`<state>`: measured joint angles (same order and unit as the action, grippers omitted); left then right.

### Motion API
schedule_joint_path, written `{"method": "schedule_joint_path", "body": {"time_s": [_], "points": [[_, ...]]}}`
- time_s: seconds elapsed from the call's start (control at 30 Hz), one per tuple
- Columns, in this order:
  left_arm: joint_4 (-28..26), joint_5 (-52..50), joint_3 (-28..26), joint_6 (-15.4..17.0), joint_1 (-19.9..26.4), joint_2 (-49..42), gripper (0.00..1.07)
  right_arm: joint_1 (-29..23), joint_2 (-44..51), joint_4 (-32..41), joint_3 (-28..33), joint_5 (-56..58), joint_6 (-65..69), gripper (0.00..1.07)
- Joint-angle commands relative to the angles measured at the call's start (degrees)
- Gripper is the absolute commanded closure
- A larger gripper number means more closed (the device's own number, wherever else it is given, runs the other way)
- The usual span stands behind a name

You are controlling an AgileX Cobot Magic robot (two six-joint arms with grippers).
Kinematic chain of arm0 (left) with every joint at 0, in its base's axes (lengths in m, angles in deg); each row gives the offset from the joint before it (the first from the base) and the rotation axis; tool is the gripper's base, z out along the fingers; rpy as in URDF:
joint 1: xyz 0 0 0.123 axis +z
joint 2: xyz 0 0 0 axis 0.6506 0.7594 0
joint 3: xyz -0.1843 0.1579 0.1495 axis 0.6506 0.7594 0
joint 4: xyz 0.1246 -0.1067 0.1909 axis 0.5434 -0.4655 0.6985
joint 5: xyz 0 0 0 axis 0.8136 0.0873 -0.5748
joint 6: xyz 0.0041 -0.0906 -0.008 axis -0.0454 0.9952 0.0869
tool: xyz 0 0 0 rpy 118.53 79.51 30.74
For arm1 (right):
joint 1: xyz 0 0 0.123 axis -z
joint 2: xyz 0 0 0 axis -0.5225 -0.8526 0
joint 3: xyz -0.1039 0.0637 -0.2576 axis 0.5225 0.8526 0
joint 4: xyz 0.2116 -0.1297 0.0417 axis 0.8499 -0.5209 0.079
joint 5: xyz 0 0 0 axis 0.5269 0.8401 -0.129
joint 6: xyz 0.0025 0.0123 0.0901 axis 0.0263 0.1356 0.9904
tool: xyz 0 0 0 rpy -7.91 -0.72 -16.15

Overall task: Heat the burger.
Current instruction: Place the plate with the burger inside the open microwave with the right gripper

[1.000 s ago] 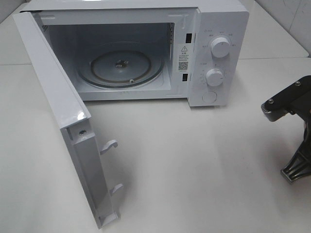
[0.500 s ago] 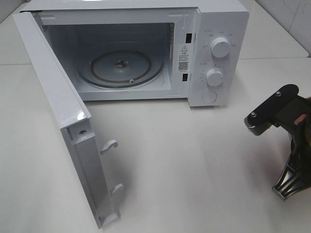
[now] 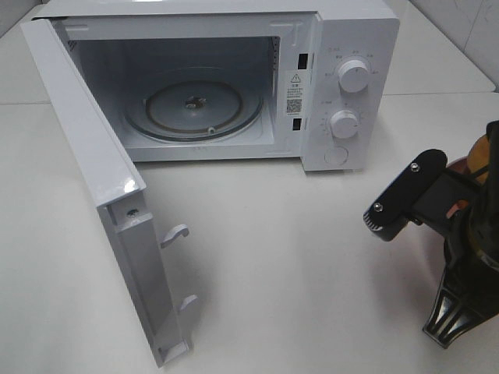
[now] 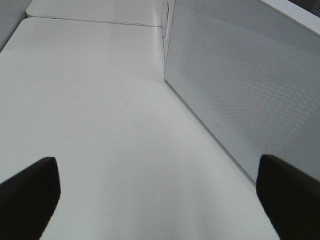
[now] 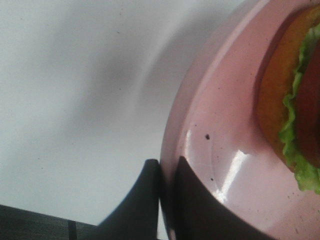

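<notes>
Right wrist view: my right end effector [image 5: 166,164] is clamped on the rim of the plate [image 5: 220,145], one finger on each side of the lip. The burger [image 5: 292,95] sits on that plate, away from the grip, with bun, lettuce and tomato showing at the frame edge. Gripping the rim rather than the food probably keeps my fingers off the soft bun and lets the plate serve as a carrier. Whether the plate rests on the worktop [image 3: 296,257] or is raised off it, I cannot tell.

Exterior high view: plate and burger lie at the right edge, largely hidden by my right arm and well apart from the microwave [image 3: 351,47]. Its door [image 3: 86,164] stands swung wide to the left and the turntable [image 3: 195,109] is bare — the cavity appears ready to receive the load.

Left wrist view: my left end effector [image 4: 157,200] has its fingers wide apart on nothing, beside the door's outer face — seemingly parked clear of the loading path.
</notes>
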<state>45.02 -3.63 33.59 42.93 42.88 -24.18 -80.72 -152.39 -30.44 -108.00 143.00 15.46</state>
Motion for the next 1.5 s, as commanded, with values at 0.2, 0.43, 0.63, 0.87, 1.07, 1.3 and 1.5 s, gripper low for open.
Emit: {"method": "schedule_joint_path", "body": {"time_s": [0.2, 0.43, 0.63, 0.87, 1.07, 1.3, 1.5], "points": [[0.06, 0.11, 0.11, 0.11, 0.29, -0.23, 0.07, -4.24, 0.69, -3.09, -0.06, 0.86, -1.2, 1.07], [0.06, 0.11, 0.11, 0.11, 0.29, -0.23, 0.07, -7.62, 0.69, -3.15, -0.06, 0.0, -2.58, 1.07], [0.06, 0.11, 0.11, 0.11, 0.29, -0.23, 0.07, -11.23, 0.69, -3.15, -0.06, -0.11, -4.01, 1.07], [0.06, 0.11, 0.11, 0.11, 0.29, -0.23, 0.07, -14.38, 0.69, -3.27, -0.06, -0.29, -4.24, 1.07], [0.06, 0.11, 0.11, 0.11, 0.29, -0.23, 0.07, -17.48, 0.69, -3.32, -0.06, -0.92, -5.96, 1.07], [0.06, 0.11, 0.11, 0.11, 0.29, -0.23, 0.07, -18.85, 0.69, -3.38, -0.06, -4.53, -9.74, 1.07], [0.06, 0.11, 0.11, 0.11, 0.29, -0.23, 0.07, -18.85, 0.69, -6.53, -0.06, -6.42, -11.63, 1.07]]}}
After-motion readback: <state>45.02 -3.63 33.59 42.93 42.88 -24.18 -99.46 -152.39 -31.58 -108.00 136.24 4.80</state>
